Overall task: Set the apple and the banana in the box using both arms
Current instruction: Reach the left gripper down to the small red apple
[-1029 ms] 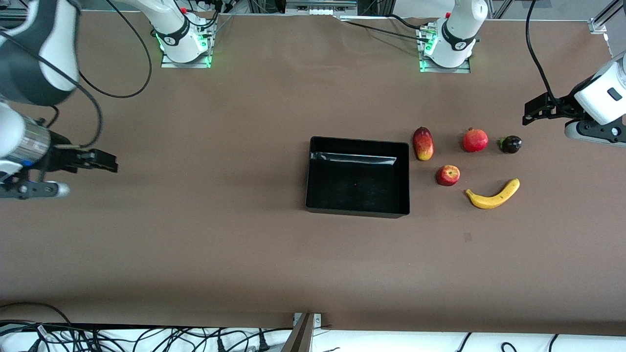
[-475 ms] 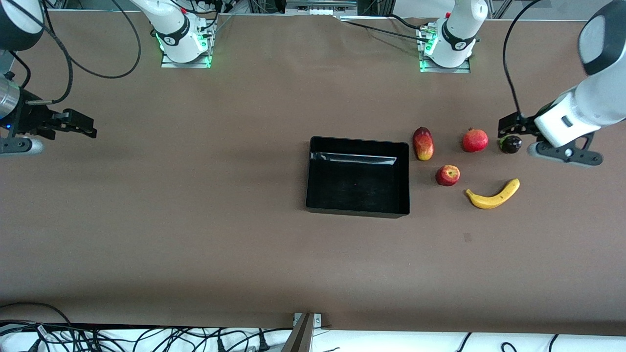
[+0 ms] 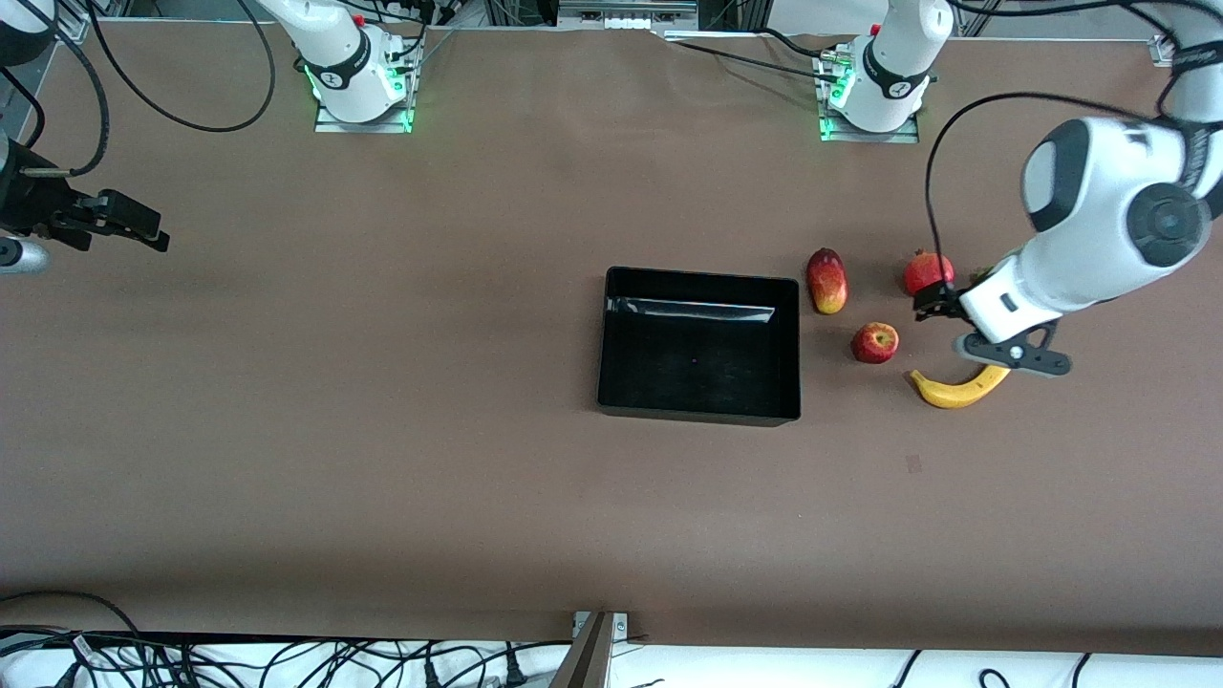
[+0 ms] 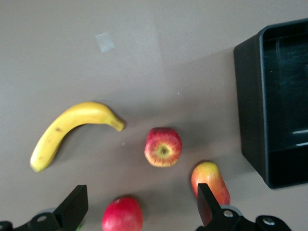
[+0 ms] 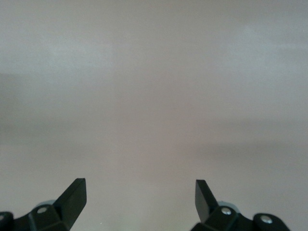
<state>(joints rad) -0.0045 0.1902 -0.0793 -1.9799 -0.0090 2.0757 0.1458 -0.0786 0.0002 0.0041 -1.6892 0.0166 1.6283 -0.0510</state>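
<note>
The apple [image 3: 875, 342] [image 4: 163, 147] lies on the brown table beside the black box [image 3: 697, 415] [image 4: 250, 110], toward the left arm's end. Past the apple and slightly nearer the front camera lies the yellow banana [image 3: 955, 390] [image 4: 72, 127]; the left wrist covers one of its tips. My left gripper [image 3: 932, 304] [image 4: 139, 192] hangs open over the table by the pomegranate, close to the apple, and holds nothing. My right gripper [image 3: 134, 225] [image 5: 139, 185] is open and empty over bare table at the right arm's end.
A red pomegranate [image 3: 925, 270] [image 4: 122, 215] and an elongated red-yellow fruit [image 3: 826, 281] [image 4: 209, 178] lie farther from the front camera than the apple. The left arm's wrist [image 3: 1051, 277] is above the fruits. Cables hang along the table's front edge [image 3: 287, 659].
The left arm has swung in from its end of the table to above the fruits. The right gripper has drifted farther from the front camera and toward the table's end.
</note>
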